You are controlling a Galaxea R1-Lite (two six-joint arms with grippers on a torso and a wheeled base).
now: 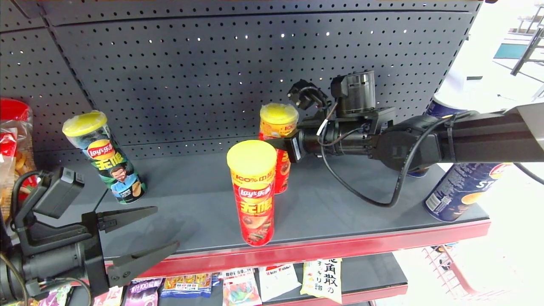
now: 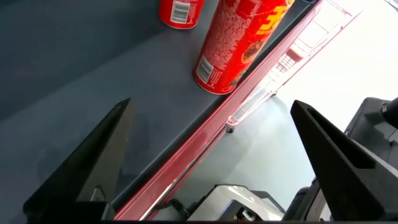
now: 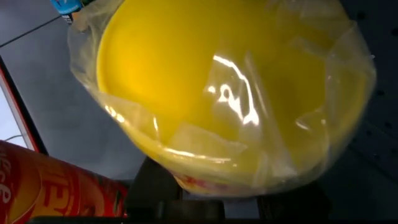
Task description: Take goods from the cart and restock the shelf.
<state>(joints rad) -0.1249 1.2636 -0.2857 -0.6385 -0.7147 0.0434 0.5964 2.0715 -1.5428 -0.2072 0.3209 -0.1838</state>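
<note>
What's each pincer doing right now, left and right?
Left pincer: open, holding nothing.
Right pincer: closed on the rear red can.

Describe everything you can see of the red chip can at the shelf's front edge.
The front red can is a tall, cardboard-looking tube with a red printed wall and a yellow lid. It stands upright on the grey shelf, close to its red front lip, touching only the shelf; the rear red can stands apart behind it.
</note>
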